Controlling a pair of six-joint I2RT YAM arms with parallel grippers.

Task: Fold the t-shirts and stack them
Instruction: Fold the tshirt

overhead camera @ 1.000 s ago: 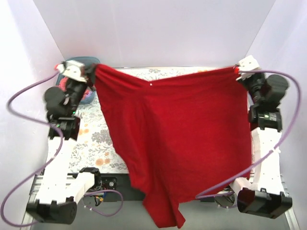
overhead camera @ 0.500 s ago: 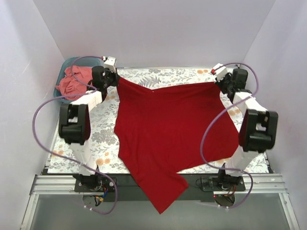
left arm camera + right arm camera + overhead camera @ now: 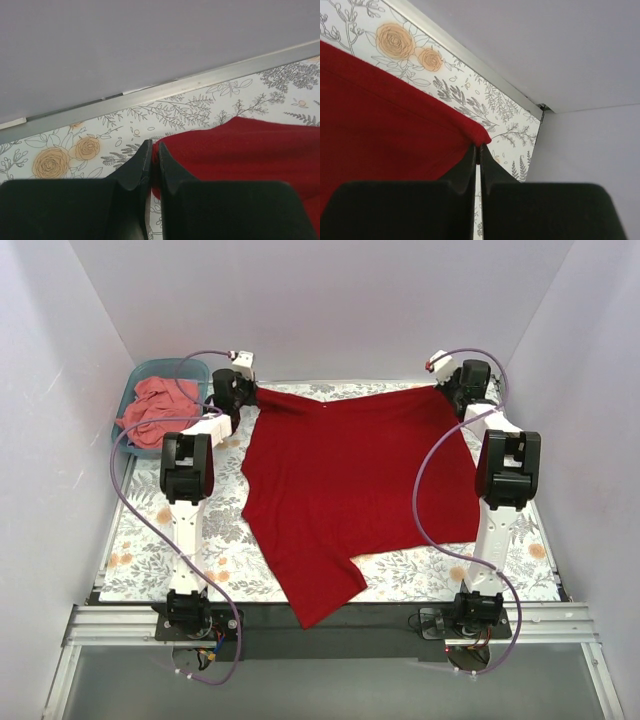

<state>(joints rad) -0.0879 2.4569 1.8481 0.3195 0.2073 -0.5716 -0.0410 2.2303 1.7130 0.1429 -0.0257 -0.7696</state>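
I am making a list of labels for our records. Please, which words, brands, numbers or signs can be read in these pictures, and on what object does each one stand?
None can be read. The red shirt and the pink shirt are plain, the tub shows no label, and the tablecloth has only flowers. The robot arms show no legible marking.

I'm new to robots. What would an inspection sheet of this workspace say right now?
Surface: table with flower-print cover.
Job's things: red t-shirt spread out, one part hanging over the near edge; pink t-shirt crumpled in the teal tub, far left corner.
Clutter: nothing seen.
Grippers: left pincer and right pincer each shut on a far corner of the red t-shirt.
Cables: purple cables loop from both arms, the right one passing over the shirt's edge.
Surroundings: plain pale walls.
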